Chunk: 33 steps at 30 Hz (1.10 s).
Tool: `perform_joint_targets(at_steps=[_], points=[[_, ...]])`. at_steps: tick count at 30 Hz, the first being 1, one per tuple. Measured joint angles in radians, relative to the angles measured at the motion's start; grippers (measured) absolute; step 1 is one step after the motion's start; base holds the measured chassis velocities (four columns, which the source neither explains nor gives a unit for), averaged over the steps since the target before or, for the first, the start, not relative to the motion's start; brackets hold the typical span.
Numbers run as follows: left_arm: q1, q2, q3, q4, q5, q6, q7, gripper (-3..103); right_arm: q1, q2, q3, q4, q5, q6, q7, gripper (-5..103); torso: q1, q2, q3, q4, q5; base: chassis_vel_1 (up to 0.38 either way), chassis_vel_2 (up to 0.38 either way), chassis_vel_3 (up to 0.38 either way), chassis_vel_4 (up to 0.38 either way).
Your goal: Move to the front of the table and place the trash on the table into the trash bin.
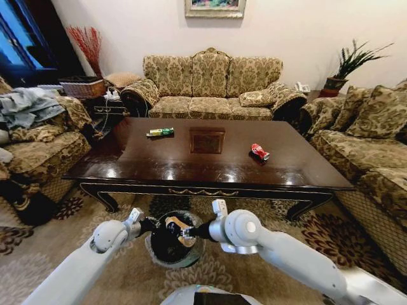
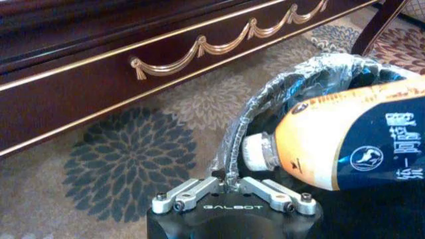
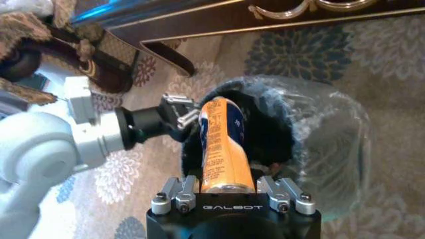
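Trash bin (image 1: 172, 244) on the carpet just before the table's (image 1: 210, 166) front edge; its mouth is crowded by the left gripper (image 2: 229, 185) pinching the liner rim and the bottle (image 3: 222, 144) clamped in the right gripper (image 3: 226, 191). The tabletop's strip nearest the front edge lies open.

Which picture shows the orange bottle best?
The right wrist view: the bottle shows whole, held over the trash bin. The left wrist view shows its capped end; the head view shows it small.
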Motion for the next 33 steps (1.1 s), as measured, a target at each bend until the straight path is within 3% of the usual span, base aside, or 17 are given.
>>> perform_joint_targets(at_steps=[17, 18, 23, 29, 31, 32, 33], points=[[0.003, 0.007, -0.009, -0.009, -0.005, -0.002, 0.004, 0, -0.05, 0.043, 0.026, -0.075, 0.032, 0.043, 0.045, 37, 0.0, 0.0, 0.0, -0.0001, 0.0, 0.0, 0.0, 0.0, 0.0], [0.003, 0.006, -0.01, -0.012, -0.005, -0.002, 0.005, 0, -0.057, 0.052, 0.032, -0.081, 0.034, 0.033, 0.044, 47, 0.0, 0.0, 0.0, 0.0, 0.0001, 0.0, 0.0, 0.0, 0.0], [0.005, 0.004, -0.009, -0.018, -0.005, -0.002, 0.005, 0, -0.058, 0.069, 0.032, -0.089, 0.02, 0.027, 0.047, 57, 0.0, 0.0, 0.0, -0.0001, 0.0, 0.0, 0.0, 0.0, 0.0], [0.009, 0.006, -0.013, -0.026, -0.009, -0.002, 0.005, 0, -0.046, 0.067, 0.025, -0.082, -0.01, 0.026, 0.051, 84, 0.0, 0.0, 0.0, 0.0, 0.0, 0.0, 0.0, 0.0, 0.0], [0.009, 0.006, -0.014, -0.027, -0.011, -0.002, 0.005, 0, -0.045, 0.065, 0.025, -0.08, -0.013, 0.026, 0.051, 84, 0.0, 0.0, 0.0, 0.0, 0.0, 0.0, 0.0, 0.0, 0.0], [0.008, 0.008, -0.015, -0.027, -0.016, -0.001, 0.004, 0, -0.044, 0.063, 0.026, -0.077, -0.019, 0.029, 0.051, 95, 0.0, 0.0, 0.0, 0.0, 0.0, 0.0, 0.0, 0.0, 0.0], [0.008, 0.009, -0.015, -0.029, -0.019, 0.0, 0.004, 0, -0.045, 0.062, 0.03, -0.074, -0.026, 0.032, 0.051, 98, 0.0, 0.0, 0.0, 0.0, 0.0, 0.0, 0.0, 0.0, 0.0]])
